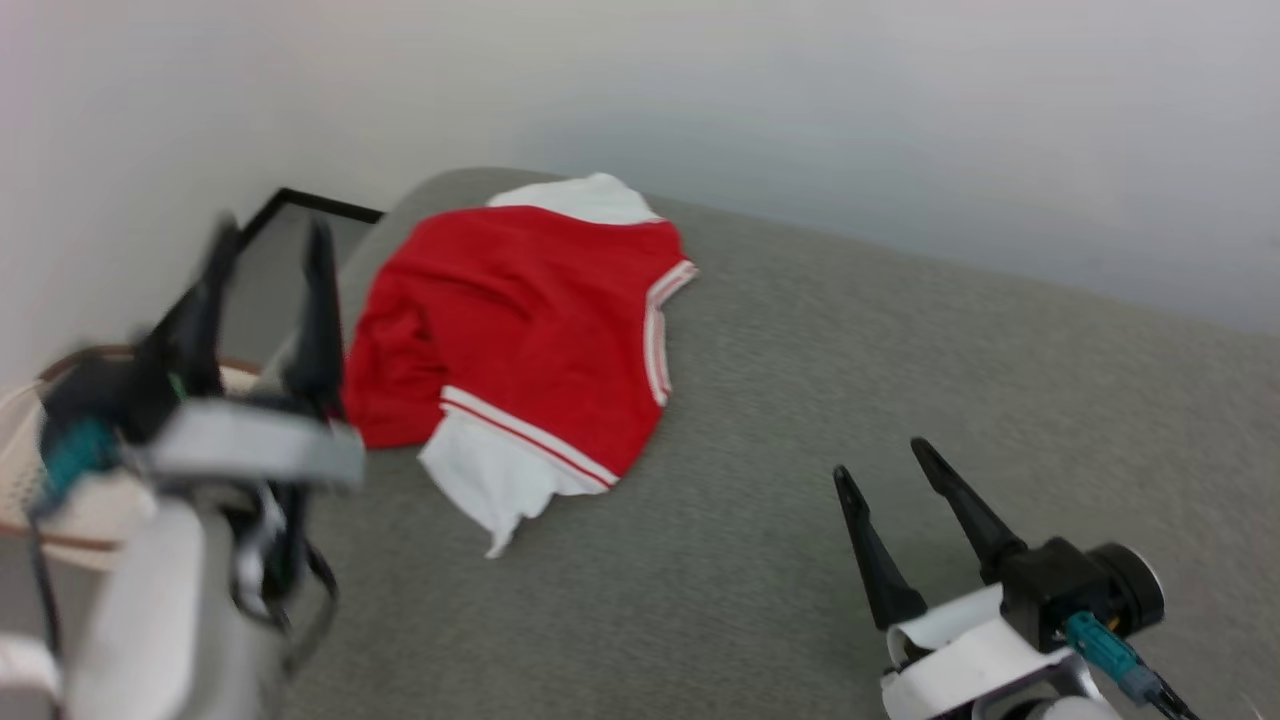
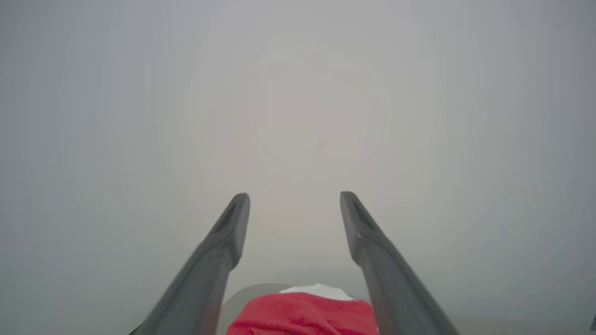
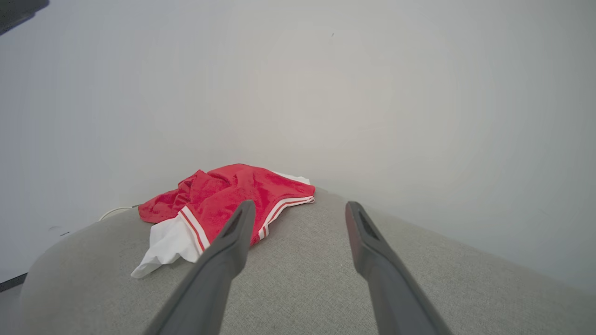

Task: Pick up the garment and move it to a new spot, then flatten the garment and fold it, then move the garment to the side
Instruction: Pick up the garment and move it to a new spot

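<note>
Shirt (image 1: 520, 320) is at the far left corner of the grey padded top (image 1: 850, 350), close to the white wall (image 1: 800, 100). It lies in a loose heap, not flat. The red body faces up and its left side is bunched into folds. One white sleeve sticks out toward the near side and a bit of white shows at the far edge. Striped bands run along the right side and above the near sleeve.

Left gripper (image 1: 274, 228) is up off the surface, just left of the shirt, and blurred in the head view. Fingers are spread wide with nothing between them. Its wrist camera faces the wall, with the shirt (image 2: 302, 316) low between the fingers.

Right gripper (image 1: 879, 458) is near right over the bare grey top, well apart from the shirt. Fingers are wide apart and empty. In its wrist view the shirt (image 3: 233, 190) sits beyond the left finger.

A black frame (image 1: 300, 200) sits beyond the far left corner. Something pale and woven (image 1: 15, 440) is at the left edge, too blurred to identify.
</note>
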`<state>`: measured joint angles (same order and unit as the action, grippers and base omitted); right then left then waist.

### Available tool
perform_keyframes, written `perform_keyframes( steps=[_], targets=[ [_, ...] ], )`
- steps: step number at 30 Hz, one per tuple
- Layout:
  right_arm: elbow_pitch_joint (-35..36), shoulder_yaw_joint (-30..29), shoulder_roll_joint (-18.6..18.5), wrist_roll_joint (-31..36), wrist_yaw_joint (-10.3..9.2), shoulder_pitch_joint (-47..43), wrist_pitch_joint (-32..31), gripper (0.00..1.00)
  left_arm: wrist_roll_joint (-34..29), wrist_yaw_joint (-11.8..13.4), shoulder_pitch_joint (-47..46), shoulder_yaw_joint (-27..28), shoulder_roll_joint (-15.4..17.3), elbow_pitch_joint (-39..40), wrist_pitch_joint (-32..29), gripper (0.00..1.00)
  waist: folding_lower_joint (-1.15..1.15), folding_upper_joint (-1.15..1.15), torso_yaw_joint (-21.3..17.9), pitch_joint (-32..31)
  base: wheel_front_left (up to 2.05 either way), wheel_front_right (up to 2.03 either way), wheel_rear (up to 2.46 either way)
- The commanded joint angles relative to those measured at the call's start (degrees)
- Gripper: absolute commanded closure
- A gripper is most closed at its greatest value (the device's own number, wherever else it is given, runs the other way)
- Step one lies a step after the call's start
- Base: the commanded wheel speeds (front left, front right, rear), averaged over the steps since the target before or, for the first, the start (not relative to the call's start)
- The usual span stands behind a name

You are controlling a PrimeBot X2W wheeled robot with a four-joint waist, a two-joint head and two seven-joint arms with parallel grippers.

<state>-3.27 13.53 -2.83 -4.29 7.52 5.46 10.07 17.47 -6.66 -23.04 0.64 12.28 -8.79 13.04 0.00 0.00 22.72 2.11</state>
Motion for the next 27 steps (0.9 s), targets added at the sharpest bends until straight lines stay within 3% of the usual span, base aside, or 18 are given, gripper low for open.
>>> perform_keyframes(
  steps=[1, 7, 12, 21, 27],
  targets=[
    [0.37, 0.34, -0.11, 0.29, -0.07, 1.54, 0.31, 0.00, 0.74, -0.51, -3.82, 0.03, 1.59, -2.28, -0.99, 0.00, 0.00, 0.00, -10.96, 9.37, 0.00, 0.00, 0.00],
    [1.09, 1.22, -0.10, 0.07, -0.07, 4.50, 1.58, 0.00, 7.48, -0.87, -19.65, -1.28, 7.39, -16.35, -5.97, 0.00, 0.00, 0.00, -17.61, 14.90, 0.00, 0.00, 0.00],
    [0.77, 3.48, -0.03, -0.51, -0.06, 6.49, 2.57, 0.00, 14.26, -0.87, -28.49, -7.14, 13.34, -27.59, -13.84, 0.00, 0.00, 0.00, -20.96, 17.29, 0.00, 0.00, 0.00],
    [-0.11, 5.76, -0.03, -1.16, -0.07, 9.09, 3.64, 0.00, 22.60, -0.87, -35.52, -12.62, 19.59, -44.74, -29.15, 0.00, 0.00, 0.00, -24.65, 19.43, 0.00, 0.00, 0.00],
    [-0.02, 5.78, -0.01, -1.05, -0.06, 9.50, 4.05, 0.00, 26.34, -0.89, -37.11, -14.17, 21.87, -52.82, -38.63, 0.00, 0.00, 0.00, -26.08, 20.26, 0.00, 0.00, 0.00]
  ],
)
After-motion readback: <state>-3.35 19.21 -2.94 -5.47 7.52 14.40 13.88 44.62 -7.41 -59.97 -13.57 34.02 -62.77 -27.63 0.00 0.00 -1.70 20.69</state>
